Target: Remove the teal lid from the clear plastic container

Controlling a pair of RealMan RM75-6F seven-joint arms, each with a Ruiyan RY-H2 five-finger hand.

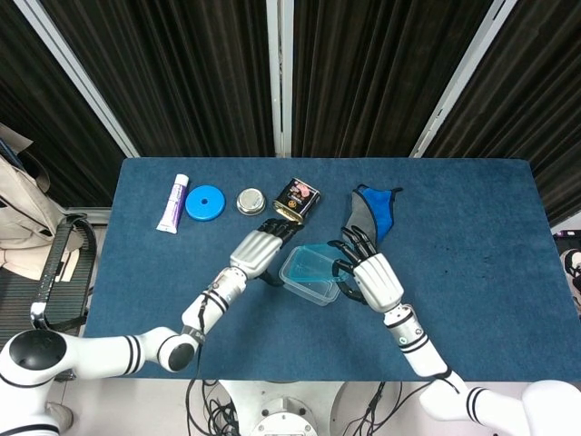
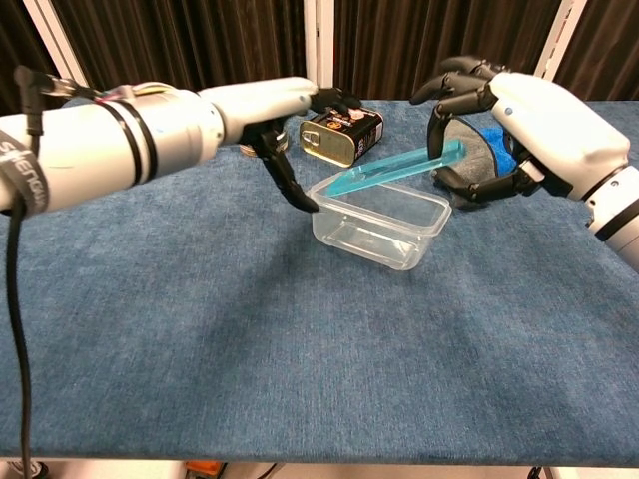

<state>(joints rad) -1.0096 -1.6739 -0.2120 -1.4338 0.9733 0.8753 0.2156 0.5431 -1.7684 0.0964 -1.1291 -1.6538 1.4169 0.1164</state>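
Note:
The clear plastic container (image 2: 380,222) (image 1: 309,276) stands open-topped on the blue table. The teal lid (image 2: 397,169) is tilted: its left end is low, just over the container's left rim, and its right end is raised. My right hand (image 2: 529,115) (image 1: 374,277) pinches that raised right end between thumb and fingers, to the right of the container. My left hand (image 2: 262,106) (image 1: 257,250) hovers to the container's left with fingers spread and nothing in it. Its thumb points down close to the container's left rim; I cannot tell whether it touches.
A black and gold tin (image 2: 341,135) (image 1: 297,200) stands just behind the container. A grey and blue cloth (image 1: 372,213) lies behind my right hand. Further left along the back are a round silver tin (image 1: 251,202), a blue disc (image 1: 204,203) and a white tube (image 1: 172,203).

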